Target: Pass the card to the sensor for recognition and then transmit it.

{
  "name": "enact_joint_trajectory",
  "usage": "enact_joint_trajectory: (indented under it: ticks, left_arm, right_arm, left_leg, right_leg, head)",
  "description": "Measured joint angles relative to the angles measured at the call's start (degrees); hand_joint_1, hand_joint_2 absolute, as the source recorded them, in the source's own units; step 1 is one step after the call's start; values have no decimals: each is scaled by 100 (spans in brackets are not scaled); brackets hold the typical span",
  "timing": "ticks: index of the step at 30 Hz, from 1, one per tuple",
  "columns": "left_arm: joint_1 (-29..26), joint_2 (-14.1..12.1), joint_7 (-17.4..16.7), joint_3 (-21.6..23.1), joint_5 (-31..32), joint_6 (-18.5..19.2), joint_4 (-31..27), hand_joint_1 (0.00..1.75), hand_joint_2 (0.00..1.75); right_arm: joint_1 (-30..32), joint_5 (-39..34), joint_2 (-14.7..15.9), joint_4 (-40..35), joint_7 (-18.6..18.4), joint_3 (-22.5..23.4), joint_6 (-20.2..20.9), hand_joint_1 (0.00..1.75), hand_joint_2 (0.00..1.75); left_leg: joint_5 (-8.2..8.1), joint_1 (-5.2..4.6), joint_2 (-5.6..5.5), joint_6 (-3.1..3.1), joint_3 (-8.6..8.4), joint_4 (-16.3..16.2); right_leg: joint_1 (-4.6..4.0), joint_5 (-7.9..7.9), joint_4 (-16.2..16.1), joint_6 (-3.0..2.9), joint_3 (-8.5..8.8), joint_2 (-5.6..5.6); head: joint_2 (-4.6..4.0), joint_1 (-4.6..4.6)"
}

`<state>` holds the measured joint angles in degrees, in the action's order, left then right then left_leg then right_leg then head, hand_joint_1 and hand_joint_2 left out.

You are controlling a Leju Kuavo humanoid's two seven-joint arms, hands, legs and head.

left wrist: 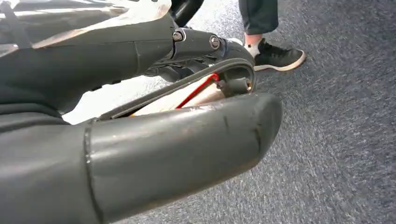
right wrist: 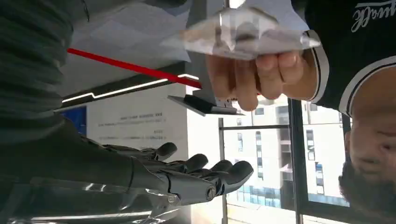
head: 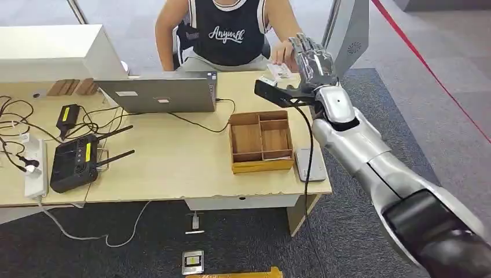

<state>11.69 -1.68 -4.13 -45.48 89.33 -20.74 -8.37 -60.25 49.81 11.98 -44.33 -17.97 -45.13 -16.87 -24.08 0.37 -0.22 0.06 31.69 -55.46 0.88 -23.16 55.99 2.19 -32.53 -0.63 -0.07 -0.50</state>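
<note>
Reaching toward two o'clock, the silver right hand (head: pixel 312 58) is spread and empty; the person's hand (head: pixel 282 53) holds the pale glossy card (head: pixel 279 70) just beside it. Closing early could fumble the handover.

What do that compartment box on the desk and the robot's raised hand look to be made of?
The box looks like unpainted wood: brown grain, thin dividers, matte. The right hand looks like metal or silver-coated plastic: its glossy silvery surfaces catch the light. I can't tell which.
</note>
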Motion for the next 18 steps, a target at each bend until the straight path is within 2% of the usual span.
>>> enact_joint_trajectory:
  ticks: [4,5,6,7,8,9,10,16,17,18]
  left_arm:
    - [-4,0,2,4,0,-2,0,0,0]
    - [-4,0,2,7,0,-2,0,0,0]
    - [-5,0,2,7,0,-2,0,0,0]
    - [-6,0,2,7,-2,-4,0,0,0]
    - [-8,0,2,7,-2,-6,0,0,0]
    - [-10,0,2,7,-7,-7,0,0,0]
    - [-12,0,2,7,-15,-7,0,0,0]
    - [-36,-2,0,7,-24,-7,0,0,0]
    - [-39,-2,0,7,-24,-7,0,0,0]
    - [-41,-4,0,7,-24,-7,0,0,0]
  right_arm:
    - [-34,-11,-37,116,15,-22,-2,0,175]
    - [-41,-13,-50,151,15,-28,-4,56,175]
    - [-46,-26,-61,179,18,-28,-7,154,175]
    - [-51,-42,-70,199,18,-28,-9,164,175]
    - [-58,-55,-79,225,22,-28,-18,157,175]
    - [-64,-72,-89,247,26,-31,-35,45,175]
    - [-74,-81,-92,273,29,-31,-53,33,175]
    - [-99,-114,-140,372,42,-33,-70,37,175]
    - [-102,-114,-144,387,42,-33,-70,147,175]
    - [-105,-114,-146,400,42,-33,-70,175,175]
  left_leg:
    - [0,0,0,0,0,0]
    - [0,0,0,0,0,0]
    - [0,1,0,0,-1,0]
    - [0,1,0,0,-1,0]
    - [0,1,0,0,-1,0]
    - [0,1,0,0,-1,0]
    - [0,1,0,-1,-1,0]
    - [0,1,0,0,-1,0]
    - [0,1,0,0,-1,0]
    - [0,1,0,0,-1,0]
  right_leg:
    - [0,0,0,0,-1,0]
    - [0,0,0,0,-1,0]
    - [-1,0,0,0,-1,0]
    - [-1,0,0,0,-1,0]
    - [-1,0,1,0,-1,0]
    - [-1,0,1,0,-1,0]
    - [-1,0,1,0,-1,0]
    - [-1,0,0,0,-1,0]
    - [-1,0,0,0,-1,0]
    - [-1,0,0,0,-1,0]
  head:
    - [0,0]
    - [0,0]
    - [0,0]
    - [0,0]
    - [0,0]
    - [0,0]
    - [0,0]
    - [0,-2]
    - [0,0]
    - [0,0]
